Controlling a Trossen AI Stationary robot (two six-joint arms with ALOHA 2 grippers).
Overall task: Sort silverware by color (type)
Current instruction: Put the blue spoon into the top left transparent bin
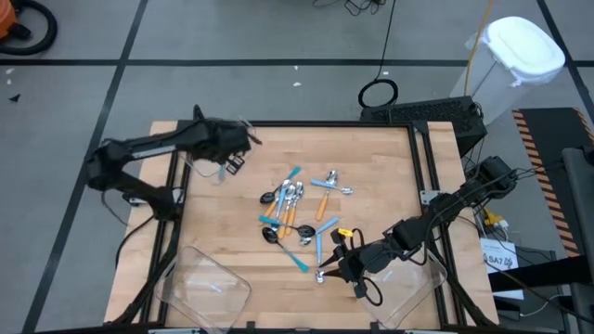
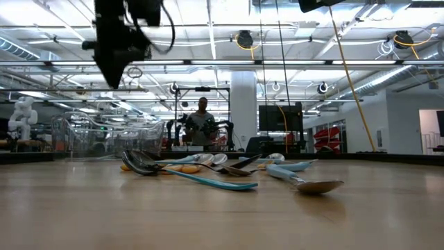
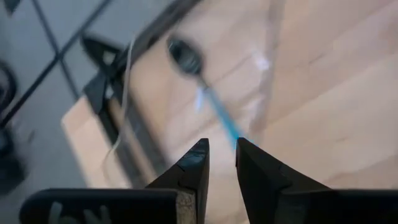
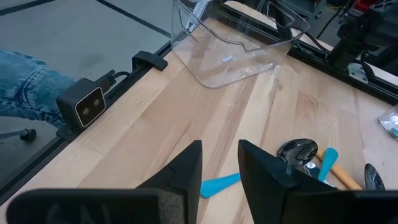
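Several spoons [image 1: 302, 209], with blue or orange handles, lie in a loose pile at the table's middle and show in the low view [image 2: 222, 170]. My left gripper [image 1: 234, 156] hangs open over a clear bin [image 1: 206, 165] at the far left. Beyond its fingertips [image 3: 222, 146] a blurred dark-bowled spoon with a blue handle [image 3: 208, 93] shows inside the bin's outline. I cannot tell whether it lies there or is falling. My right gripper [image 1: 336, 267] hovers open at the pile's near right edge. Its fingers [image 4: 221, 155] stand above a blue handle tip [image 4: 221, 185] and beside a silver spoon [image 4: 300, 151].
More clear bins stand at the near left [image 1: 209, 283], also seen in the right wrist view [image 4: 239, 43], and the near right [image 1: 418, 297]. A small camera [image 4: 87, 106] sits at the table's near edge. A person stands far off in the room [image 2: 202, 118].
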